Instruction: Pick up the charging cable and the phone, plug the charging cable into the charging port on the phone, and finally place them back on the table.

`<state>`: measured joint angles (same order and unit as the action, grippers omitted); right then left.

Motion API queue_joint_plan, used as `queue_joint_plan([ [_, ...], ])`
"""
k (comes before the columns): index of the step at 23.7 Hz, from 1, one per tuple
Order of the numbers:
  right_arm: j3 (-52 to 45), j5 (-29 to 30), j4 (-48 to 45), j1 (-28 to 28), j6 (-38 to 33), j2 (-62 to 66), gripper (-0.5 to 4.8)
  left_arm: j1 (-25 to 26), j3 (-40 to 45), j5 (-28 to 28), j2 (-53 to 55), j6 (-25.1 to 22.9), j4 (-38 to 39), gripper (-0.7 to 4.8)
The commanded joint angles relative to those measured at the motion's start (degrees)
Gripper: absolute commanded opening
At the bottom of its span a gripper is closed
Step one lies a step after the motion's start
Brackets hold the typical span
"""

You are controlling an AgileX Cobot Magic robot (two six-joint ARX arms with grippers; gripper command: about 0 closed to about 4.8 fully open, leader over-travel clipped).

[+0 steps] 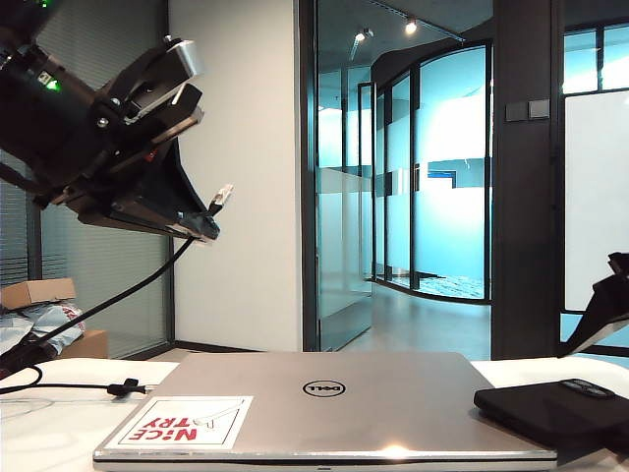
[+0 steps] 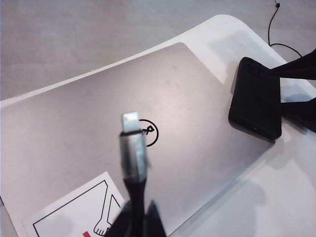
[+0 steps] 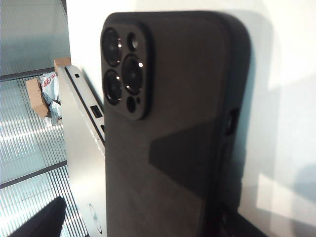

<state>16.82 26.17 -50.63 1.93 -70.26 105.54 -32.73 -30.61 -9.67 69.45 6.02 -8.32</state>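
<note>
Room: office corridor with glass partitions behind; white table (image 1: pixel 59 433) carries a closed silver laptop (image 1: pixel 334 403) with a red-lettered sticker (image 1: pixel 182 423) at its near-left corner.
Left gripper: raised over the table's left side, left gripper (image 1: pixel 197 224) clamped shut on the charging cable (image 2: pixel 132 153) just behind the plug, whose silver tip points out ahead of the fingers.
Cable run: cord hangs from the gripper down to the table's left edge, where its tie band (image 1: pixel 126 387) lies.
Phone: phone (image 2: pixel 255 98) lies camera-side up, near the table's right edge, partly on top of the laptop's right side.
Right gripper: right gripper (image 1: pixel 609 374) sits low at the phone with jaws spread wide; one finger (image 3: pixel 39 219) shows beside the laptop, the other is unclear. No grip yet, as far as I can judge.
Step in hand: taking hold of the phone.
Doing it well: straddle the long sides, keep clear of the end with the port, close squarely so the slab does not skid, then lift level toward the waiting plug.
</note>
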Motion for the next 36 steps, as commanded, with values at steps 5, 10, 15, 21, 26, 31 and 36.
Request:
queue_joint_plan([
  [5, -0.2, -0.8, 3.1, -0.1, 0.0, 0.5, 3.05, 0.0, -0.2, -0.1, -0.1, 0.0, -0.7, -0.06],
  [10, -0.2, -0.8, 3.1, -0.1, 0.0, 0.5, 2.63, 0.0, -0.2, -0.1, -0.1, 0.0, -0.7, -0.06],
  [15, -0.2, -0.8, 3.1, -0.1, 0.0, 0.6, 2.23, 0.0, -0.2, -0.1, -0.1, 0.0, -0.7, -0.06],
  [21, -0.2, -1.1, 4.3, -0.1, 0.0, 0.6, 0.39, 0.0, -0.2, -0.1, -0.1, 0.0, -0.7, -0.06],
  [26, -0.2, -1.7, 4.5, -0.1, 0.1, 0.6, -0.07, 0.0, -0.1, -0.1, -0.1, 0.0, -0.7, -0.06],
  [31, -0.2, -1.9, 4.2, -0.1, 4.7, 0.6, -0.07, 0.0, -0.1, -0.1, -0.1, 0.0, -0.5, -0.06],
  [36, -0.2, 0.5, 3.8, -0.1, 5.8, -1.3, -0.07, 0.0, -0.1, -0.1, -0.1, 0.0, 0.1, -0.06],
])
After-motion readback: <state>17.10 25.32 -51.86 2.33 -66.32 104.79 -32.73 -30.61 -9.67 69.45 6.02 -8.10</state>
